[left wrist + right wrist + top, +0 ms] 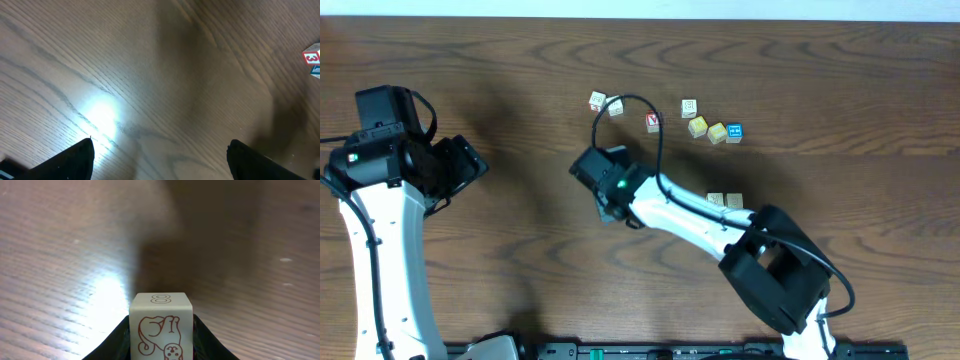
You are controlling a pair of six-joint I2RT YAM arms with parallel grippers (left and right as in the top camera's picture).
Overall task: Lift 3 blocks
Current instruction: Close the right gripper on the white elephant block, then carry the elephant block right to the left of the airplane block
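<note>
Dark wood worktop (840, 70). Right arm (690, 220) reaches to centre. Left arm (380, 230) at far left, well apart from every block. Left pincer (160, 155) wide, empty, over bare wood. Right pincer (161, 322) narrow, pads against both flanks of first cream block (160, 335), "8" face up, square between fingers. Resting on wood or clear of it: cannot tell. Cube, so no long axis; lift looks straight up. Second block (715, 200) and third block (734, 201) side by side, just beside right forearm.

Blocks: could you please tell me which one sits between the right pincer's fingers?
The cream block with a reddish 8 on top and an animal outline in front; that wrist view shows no other.
</note>
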